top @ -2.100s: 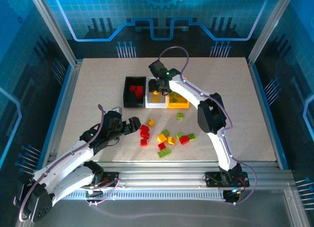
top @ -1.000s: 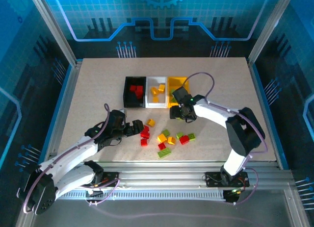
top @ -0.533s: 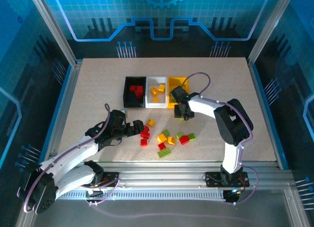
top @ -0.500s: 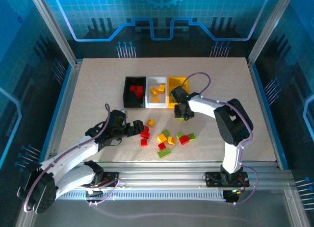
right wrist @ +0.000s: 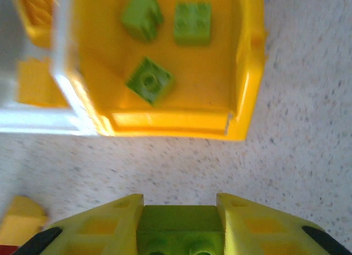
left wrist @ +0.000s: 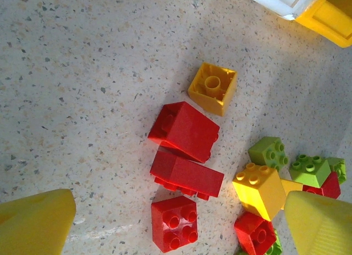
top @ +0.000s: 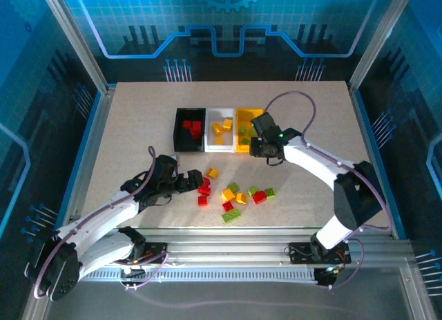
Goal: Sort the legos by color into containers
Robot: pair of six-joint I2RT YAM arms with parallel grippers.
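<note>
Three joined containers: black bin [top: 181, 132] with red bricks, white bin [top: 221, 144] with yellow-orange ones, yellow bin [right wrist: 245, 95] with three green bricks [right wrist: 149, 81]; about twelve loose legos [top: 235, 195] lie near the table's front, roughly five red, three yellow, four green. The right gripper [right wrist: 179, 211] pinches one green lego [right wrist: 179, 226] just short of the yellow bin's near wall, and the left gripper [top: 191, 180] is spread wide over three red bricks [left wrist: 184, 172]. The table [top: 138, 119] is speckled beige inside a metal-framed, blue-lit enclosure [top: 62, 57], with bare margins left, right and behind the bins.
</note>
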